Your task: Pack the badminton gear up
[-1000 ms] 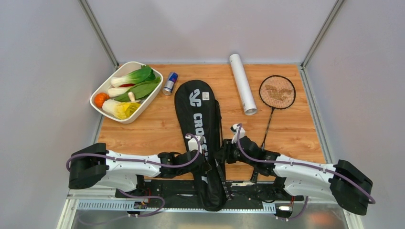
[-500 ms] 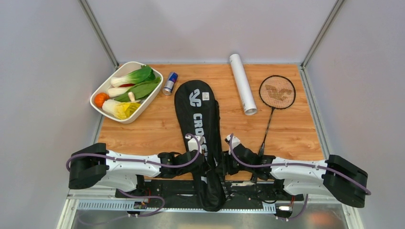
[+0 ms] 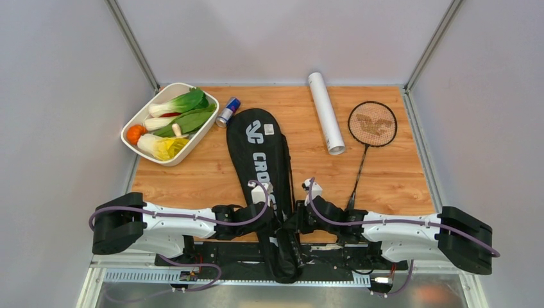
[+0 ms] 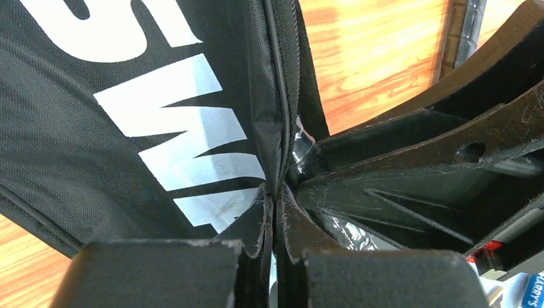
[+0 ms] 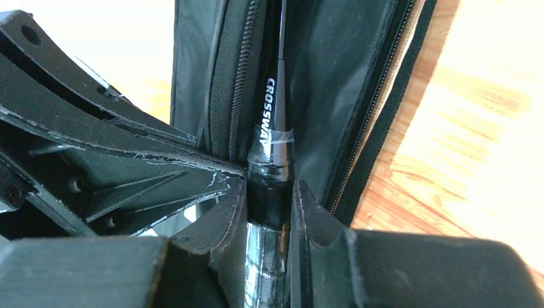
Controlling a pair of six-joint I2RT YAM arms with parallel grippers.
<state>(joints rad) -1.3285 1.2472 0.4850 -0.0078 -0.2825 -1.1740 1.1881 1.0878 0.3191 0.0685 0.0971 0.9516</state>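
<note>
The black CROSSWAY racket bag (image 3: 260,147) lies lengthwise in the middle of the table, its narrow end between the arms. My left gripper (image 3: 280,218) is shut on the bag's edge seam (image 4: 277,160). Inside the unzipped bag (image 5: 333,77), a racket (image 5: 274,115) with a lettered shaft points inward. My right gripper (image 5: 269,192) is shut on its plastic-wrapped handle. A second racket (image 3: 372,125) lies on the wood at the right, its shaft running toward my right arm. The white tube (image 3: 326,112) lies beside it.
A white tray (image 3: 131,125) of vegetables sits at the back left, with a blue-silver can (image 3: 228,112) lying next to it. Grey walls close in the table on three sides. Both arms crowd together at the bag's near end.
My right gripper has moved a little toward the bag's near end and closed on the racket handle. The bag's wide end has swung a little to the left. The left arm has stayed put.
</note>
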